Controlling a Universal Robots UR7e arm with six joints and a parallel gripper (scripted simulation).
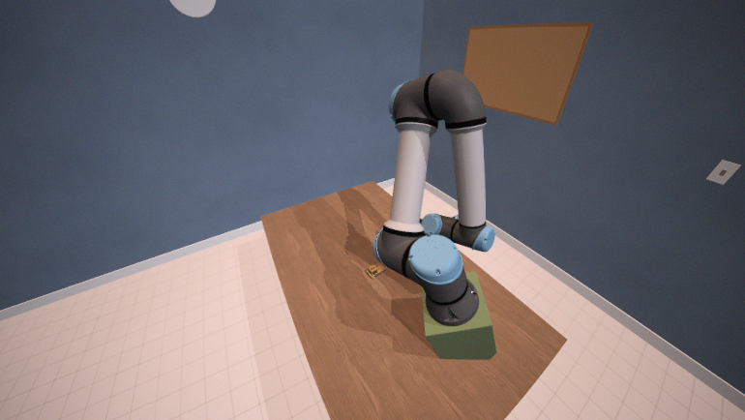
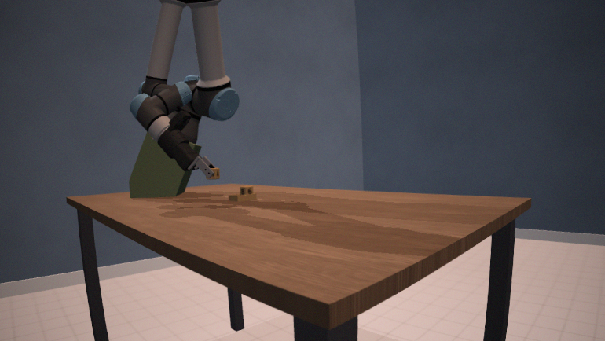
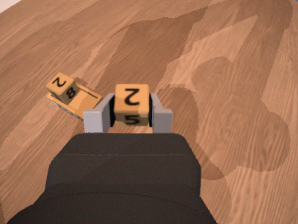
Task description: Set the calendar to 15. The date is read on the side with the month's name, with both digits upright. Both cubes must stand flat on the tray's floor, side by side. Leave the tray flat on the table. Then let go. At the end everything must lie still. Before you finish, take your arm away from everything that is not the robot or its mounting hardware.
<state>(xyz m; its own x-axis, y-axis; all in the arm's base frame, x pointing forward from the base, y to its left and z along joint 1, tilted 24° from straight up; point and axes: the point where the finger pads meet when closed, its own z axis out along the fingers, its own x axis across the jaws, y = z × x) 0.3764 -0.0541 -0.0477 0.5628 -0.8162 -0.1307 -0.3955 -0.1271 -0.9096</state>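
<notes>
My gripper (image 3: 132, 104) is shut on a small tan number cube (image 3: 132, 104) and holds it in the air above the table. In the wrist view the cube shows a 2 on top and a 5 below it. In the exterior view the gripper (image 2: 207, 168) and held cube (image 2: 214, 172) hang to the left of and above the calendar tray (image 2: 242, 196). The tray lies flat on the table with one cube (image 2: 246, 191) standing in it; that cube also shows in the wrist view (image 3: 63, 87), left of my fingers. In the top view the tray (image 1: 378, 271) peeks out beside the arm.
The arm's green base block (image 1: 459, 328) stands on the wooden table close behind the tray; it also shows in the exterior view (image 2: 159, 169). The arm's wrist folds low over the table near the tray.
</notes>
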